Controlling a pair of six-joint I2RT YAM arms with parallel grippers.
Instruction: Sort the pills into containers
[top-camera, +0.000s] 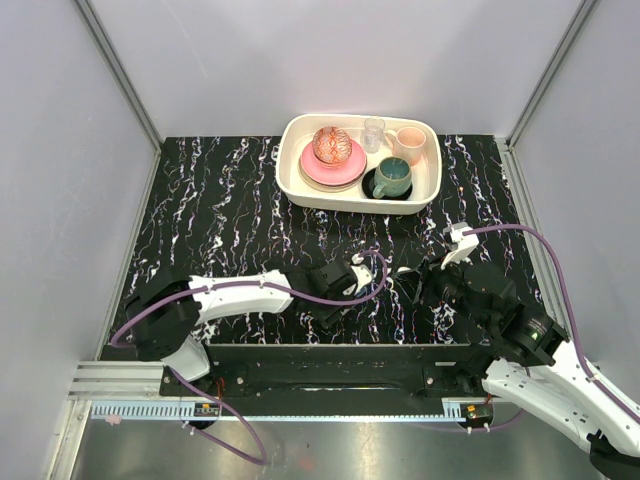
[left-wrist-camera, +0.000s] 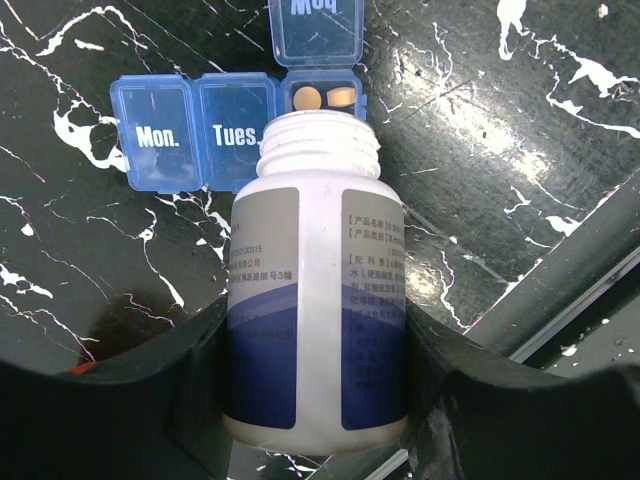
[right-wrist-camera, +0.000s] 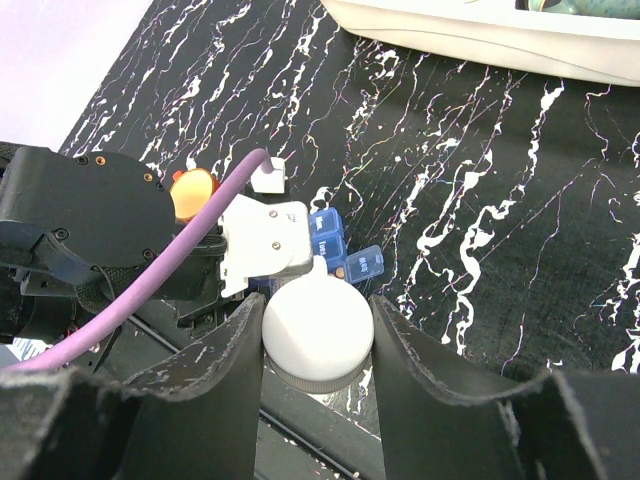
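A: The left gripper (left-wrist-camera: 312, 345) is clamped around the white bottle (left-wrist-camera: 318, 240). The bottle's open mouth sits at the edge of the blue pill box (left-wrist-camera: 190, 135), though I cannot tell whether they touch. What worries you?

B: A spill. The Wed lid stands up and its compartment (left-wrist-camera: 322, 98) holds two pills (left-wrist-camera: 309, 97), while Mon and Tues look closed. I reckon a sharper tilt could send several out at once. They would skip off the closed lids onto the tabletop (left-wrist-camera: 520, 120), where the white veining would hide them.

A: And the right gripper (right-wrist-camera: 316, 365)?

B: It is closed on the white cap (right-wrist-camera: 316, 315), just right of the left one. The two are crowded together, so a swing from either could bump the bottle or shove the light pill box.

A: Where is the other container?

B: The orange cup (right-wrist-camera: 192, 192) is tucked beside the left arm's wrist (right-wrist-camera: 80, 210), with the purple cable (right-wrist-camera: 160, 270) crossing near it. Reaching it looks awkward.

A: What about farther out?

B: The white tray (top-camera: 300, 185) is at the far side with the teal mug (top-camera: 392, 177) and pink cup (top-camera: 409, 140). It is well apart and blocks nothing.
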